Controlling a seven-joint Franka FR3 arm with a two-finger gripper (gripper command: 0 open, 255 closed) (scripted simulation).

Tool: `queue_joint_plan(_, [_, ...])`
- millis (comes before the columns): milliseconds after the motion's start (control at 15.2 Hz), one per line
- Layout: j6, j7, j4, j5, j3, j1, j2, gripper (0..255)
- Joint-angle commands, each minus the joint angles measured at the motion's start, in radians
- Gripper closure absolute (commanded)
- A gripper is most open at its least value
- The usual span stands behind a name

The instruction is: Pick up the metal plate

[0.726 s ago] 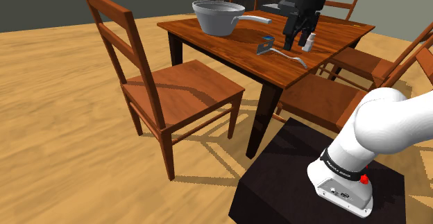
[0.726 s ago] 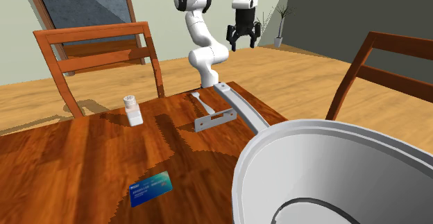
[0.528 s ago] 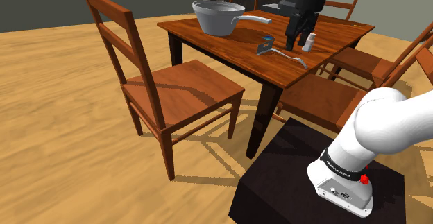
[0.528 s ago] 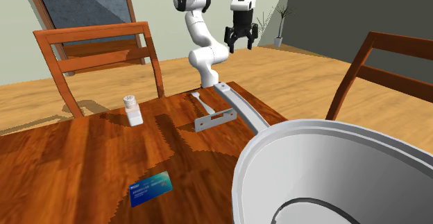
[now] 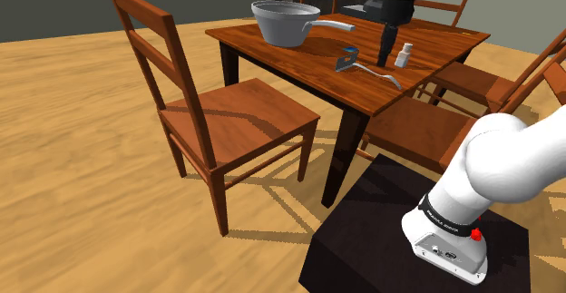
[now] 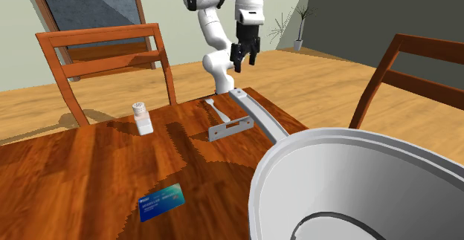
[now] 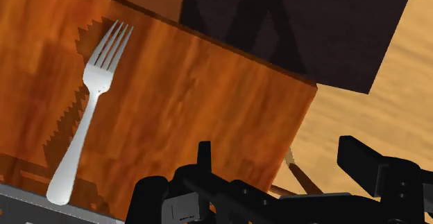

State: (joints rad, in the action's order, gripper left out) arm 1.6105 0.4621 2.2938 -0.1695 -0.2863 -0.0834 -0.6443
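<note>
Aloft, gripper (image 6: 243, 63) spread apart over table (image 5: 272, 44), near fork (image 7: 87, 112)

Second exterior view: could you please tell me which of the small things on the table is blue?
The flat card near the pan; the shaker is white, the fork and slotted plate grey.
</note>
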Motion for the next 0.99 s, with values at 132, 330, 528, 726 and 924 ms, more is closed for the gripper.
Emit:
queue_joint_plan(132, [0.072,0.267,-0.062,-0.048,-0.103,-0.054,0.123,0])
queue_joint_plan(330, [0.124,0.462,-0.124,-0.059,-0.176,-0.097,0.227,0])
queue_joint_plan(528, [0.175,0.658,-0.196,-0.046,-0.24,-0.139,0.342,0])
queue_joint_plan(726, [0.221,0.858,-0.277,-0.008,-0.292,-0.173,0.467,0])
queue_joint_plan(924, [0.259,1.056,-0.365,0.05,-0.324,-0.191,0.596,0])
